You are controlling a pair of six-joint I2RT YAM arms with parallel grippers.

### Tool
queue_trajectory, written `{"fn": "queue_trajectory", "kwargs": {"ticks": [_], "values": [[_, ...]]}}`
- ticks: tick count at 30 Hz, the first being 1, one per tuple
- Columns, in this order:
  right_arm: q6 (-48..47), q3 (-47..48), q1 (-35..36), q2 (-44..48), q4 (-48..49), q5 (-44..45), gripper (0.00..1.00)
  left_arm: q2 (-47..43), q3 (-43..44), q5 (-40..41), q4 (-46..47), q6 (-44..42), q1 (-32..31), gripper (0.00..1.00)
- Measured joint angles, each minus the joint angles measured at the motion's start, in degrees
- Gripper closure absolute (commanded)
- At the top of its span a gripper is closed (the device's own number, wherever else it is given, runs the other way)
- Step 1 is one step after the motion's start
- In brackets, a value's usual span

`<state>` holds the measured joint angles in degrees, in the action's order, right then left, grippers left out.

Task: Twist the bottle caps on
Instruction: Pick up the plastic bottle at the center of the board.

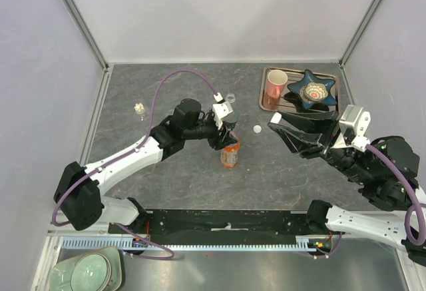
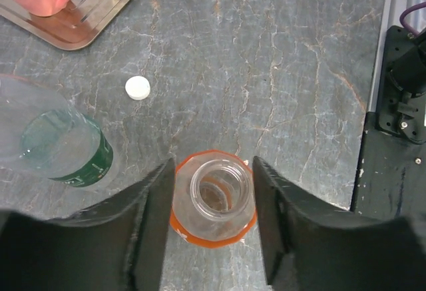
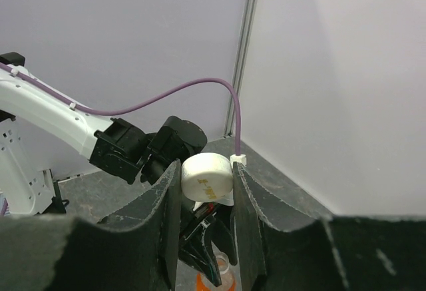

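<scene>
On the tabletop [image 1: 279,178] the orange bottle [image 2: 214,196] stands upright, mouth uncapped, gripped between the left hand [image 2: 213,171] fingers; the right hand [image 3: 207,171], off to its right, pinches a white cap [image 3: 207,179]; capping is underway; next, I judge: centre the cap over the mouth, lower, twist.

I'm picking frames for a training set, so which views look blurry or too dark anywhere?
Top external: evenly lit, sharp, soft shadows only. Left wrist: the orange bottle is crisp at its mouth, the green-label bottle at left blurred, the jaws dark. Right wrist: the white cap is bright and slightly soft; the jaws holding it are nearly featureless black.
</scene>
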<state>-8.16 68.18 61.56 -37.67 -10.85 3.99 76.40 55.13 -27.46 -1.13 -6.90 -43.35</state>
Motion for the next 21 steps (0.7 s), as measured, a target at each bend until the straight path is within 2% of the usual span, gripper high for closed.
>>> {"fn": "queue_trajectory", "kwargs": {"ticks": [4,7,11,13,14,17,21], "values": [[0.0,-0.4,0.0,1.1,-0.3,0.9,0.83,0.9,0.8,1.0,0.3,-0.1,-0.6,0.71],[0.0,-0.5,0.0,1.6,-0.5,1.2,0.83,1.2,1.3,2.4,-0.5,-0.9,-2.1,0.73],[0.0,-0.4,0.0,1.7,-0.9,2.5,0.86,4.1,5.8,6.6,-4.2,-4.4,-7.3,0.74],[0.0,-0.2,0.0,1.6,-1.5,3.8,0.85,6.6,9.4,8.3,-7.0,-6.2,-9.7,0.76],[0.0,0.0,0.0,1.6,-1.9,4.7,0.84,8.4,12.0,9.4,-9.4,-7.4,-11.1,0.81],[0.0,0.9,0.0,1.4,-2.8,8.4,0.84,16.0,22.4,12.5,-17.2,-9.9,-14.7,0.87],[0.0,2.1,0.0,1.5,-3.6,12.3,0.83,25.9,34.1,15.0,-28.3,-11.2,-17.1,0.88]]}}
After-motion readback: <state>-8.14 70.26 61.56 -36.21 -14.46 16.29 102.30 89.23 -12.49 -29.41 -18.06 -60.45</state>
